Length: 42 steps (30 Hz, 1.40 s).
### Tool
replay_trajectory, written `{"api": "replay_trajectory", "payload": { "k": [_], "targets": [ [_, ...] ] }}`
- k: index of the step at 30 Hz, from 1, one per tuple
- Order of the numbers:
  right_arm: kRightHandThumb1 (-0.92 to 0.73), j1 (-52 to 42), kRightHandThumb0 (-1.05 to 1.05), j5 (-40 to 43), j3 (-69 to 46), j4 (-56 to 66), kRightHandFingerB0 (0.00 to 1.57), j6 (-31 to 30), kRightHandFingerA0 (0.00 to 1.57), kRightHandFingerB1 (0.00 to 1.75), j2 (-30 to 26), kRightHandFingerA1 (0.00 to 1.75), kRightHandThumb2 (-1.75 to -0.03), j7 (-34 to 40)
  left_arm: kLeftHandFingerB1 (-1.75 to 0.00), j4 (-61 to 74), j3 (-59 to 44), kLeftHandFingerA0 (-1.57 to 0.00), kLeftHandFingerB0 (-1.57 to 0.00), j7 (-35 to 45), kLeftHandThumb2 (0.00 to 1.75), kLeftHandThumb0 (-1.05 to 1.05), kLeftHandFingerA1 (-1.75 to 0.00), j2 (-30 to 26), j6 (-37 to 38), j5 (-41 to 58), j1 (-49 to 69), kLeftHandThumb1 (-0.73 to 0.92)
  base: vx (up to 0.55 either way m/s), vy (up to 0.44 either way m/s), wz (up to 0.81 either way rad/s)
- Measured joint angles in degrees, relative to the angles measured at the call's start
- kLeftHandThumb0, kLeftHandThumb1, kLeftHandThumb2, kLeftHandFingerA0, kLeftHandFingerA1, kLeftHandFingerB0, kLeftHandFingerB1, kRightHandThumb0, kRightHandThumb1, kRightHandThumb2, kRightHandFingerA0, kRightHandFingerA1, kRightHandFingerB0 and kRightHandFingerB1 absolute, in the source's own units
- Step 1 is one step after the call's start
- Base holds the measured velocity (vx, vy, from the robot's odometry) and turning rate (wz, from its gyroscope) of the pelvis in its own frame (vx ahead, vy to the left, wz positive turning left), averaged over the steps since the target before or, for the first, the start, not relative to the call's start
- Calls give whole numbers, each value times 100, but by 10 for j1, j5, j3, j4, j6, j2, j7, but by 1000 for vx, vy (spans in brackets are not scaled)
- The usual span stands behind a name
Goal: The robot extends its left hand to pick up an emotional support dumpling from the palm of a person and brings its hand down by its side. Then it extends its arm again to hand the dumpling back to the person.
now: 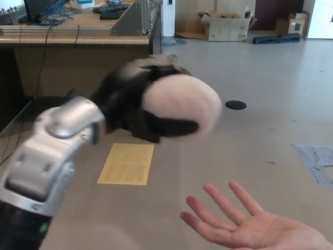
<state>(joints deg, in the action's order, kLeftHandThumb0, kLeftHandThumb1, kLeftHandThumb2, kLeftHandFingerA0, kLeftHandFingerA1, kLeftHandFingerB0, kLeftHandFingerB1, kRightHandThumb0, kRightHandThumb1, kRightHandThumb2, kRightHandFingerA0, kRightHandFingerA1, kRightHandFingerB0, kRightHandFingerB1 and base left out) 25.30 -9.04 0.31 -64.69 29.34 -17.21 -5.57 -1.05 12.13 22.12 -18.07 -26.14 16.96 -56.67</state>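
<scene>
The dumpling (184, 104) is a pale pink-white fluffy ball, held in mid-air at the picture's centre. My left hand (138, 107) is shut on it, one black finger wrapped across its lower front. The silver forearm (52, 156) reaches in from the lower left. A person's open palm (250, 224) lies face up at the bottom right, below and to the right of the dumpling, apart from it. My right hand is out of sight.
A wooden desk (78, 41) with cables and metal framing stands at the back left. A yellow sheet (126, 163) lies on the floor under my arm. A black floor disc (235, 104), cardboard boxes (223, 26) and grey tape patch (317, 161) lie farther off.
</scene>
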Motion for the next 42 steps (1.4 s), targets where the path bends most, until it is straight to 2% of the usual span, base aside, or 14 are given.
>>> {"api": "replay_trajectory", "payload": {
  "k": [14,15,16,17,20,23,27,28,29,30,31,34,35,42],
  "targets": [
    [-75,8,-79,-4,9,0,27,0,35,29,-4,34,-62,1,-174,116,166,-70,-53,47,55,-18,-175,4,74,-110,27,59,0,0,0],
    [-64,8,-79,-4,9,0,30,0,29,46,-4,48,-99,1,-174,119,168,-72,-54,49,55,-20,-175,4,76,-114,29,60,0,0,0],
    [-64,8,-79,-3,7,0,30,1,29,46,-4,48,-99,0,-174,125,174,-72,-54,54,55,-20,-175,5,78,-120,32,60,0,0,0],
    [-80,8,-69,-2,6,0,33,1,35,32,-4,34,-65,-1,-174,126,175,-71,-53,55,56,-20,-175,5,78,-121,32,62,0,0,0],
    [-80,7,-66,11,-12,-2,37,4,38,32,-1,34,-65,-14,-174,141,195,-71,-53,62,56,-20,-175,14,78,-139,35,62,0,0,0],
    [-62,4,-39,17,-18,-2,60,4,71,42,3,49,-58,-20,-162,146,206,-70,-57,65,53,-27,-174,21,78,-151,38,62,0,0,0],
    [-62,2,-39,33,-38,-2,60,5,71,42,8,49,-58,-45,-162,152,225,-70,-57,67,53,-27,-174,26,78,-176,50,62,0,0,0],
    [-64,2,-50,40,-46,-2,59,5,71,39,11,46,-60,-56,-48,153,228,-50,-48,67,59,-71,-68,27,78,-182,53,64,0,0,0],
    [-53,2,-56,42,-47,-2,45,7,54,51,11,56,-85,-60,-5,154,229,0,-6,68,101,-100,0,27,78,-185,54,65,0,0,0],
    [-53,2,-56,43,-46,-2,45,10,54,51,11,56,-85,-62,-5,155,230,0,-6,69,101,-100,0,27,77,-188,55,65,0,0,0],
    [-64,2,-49,38,-38,-4,45,21,56,38,8,45,-60,-62,0,156,230,0,0,73,101,-99,0,25,76,-191,55,63,0,0,0],
    [-64,2,-49,26,-22,-6,45,37,56,38,2,45,-60,-55,0,159,231,0,0,92,101,-99,0,9,75,-197,52,63,0,0,0],
    [-64,3,-59,26,-23,-11,30,45,45,31,2,37,-59,-57,0,160,231,0,0,103,97,-98,0,1,73,-201,48,61,0,0,0],
    [-69,8,-59,25,-26,-20,38,52,55,33,3,41,-61,-56,0,161,203,0,0,131,99,-100,0,0,72,-202,44,62,0,0,0]
  ]
}}
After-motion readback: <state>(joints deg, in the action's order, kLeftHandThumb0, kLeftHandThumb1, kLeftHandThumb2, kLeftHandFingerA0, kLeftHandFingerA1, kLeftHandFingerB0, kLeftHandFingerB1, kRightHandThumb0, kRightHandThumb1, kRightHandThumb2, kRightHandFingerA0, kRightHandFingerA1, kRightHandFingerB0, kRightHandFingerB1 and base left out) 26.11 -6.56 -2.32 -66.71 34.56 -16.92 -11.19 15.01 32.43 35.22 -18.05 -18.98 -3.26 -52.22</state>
